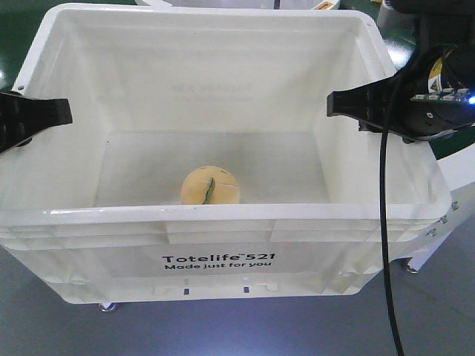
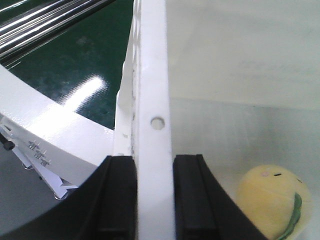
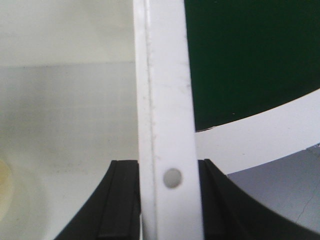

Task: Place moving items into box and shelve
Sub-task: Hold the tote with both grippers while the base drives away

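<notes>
Gripping the box (image 1: 223, 215) by its two side walls, the robot appears to be at the carrying stage of the task rather than the loading stage. The left gripper (image 2: 154, 200) straddles the left rim, with one black finger (image 2: 117, 200) outside the wall and the other inside, both pressed flat against the white plastic just below a small round hole (image 2: 158, 122). The right gripper (image 3: 170, 200) is clamped on the opposite rim in the same way, and a matching hole (image 3: 172, 178) sits between its pads. Taking the rims at roughly mirrored points makes sense: a wide crate with thin walls offers no handle on top, and two opposed pinches should keep it level and stop it swinging.

One of the moving items, the orange-yellow plush toy (image 1: 210, 185) with its green stripe, lies on the crate floor close to the front wall, well apart from both grippers. The pinkish toy is not visible in any view, so it cannot be confirmed as packed. The front view does not settle whether the crate is lifted or resting. A black cable (image 1: 386, 222) hangs across the crate's right front corner and could snag during a move. The green surface (image 2: 75, 65) lies beyond the crate's left wall.
</notes>
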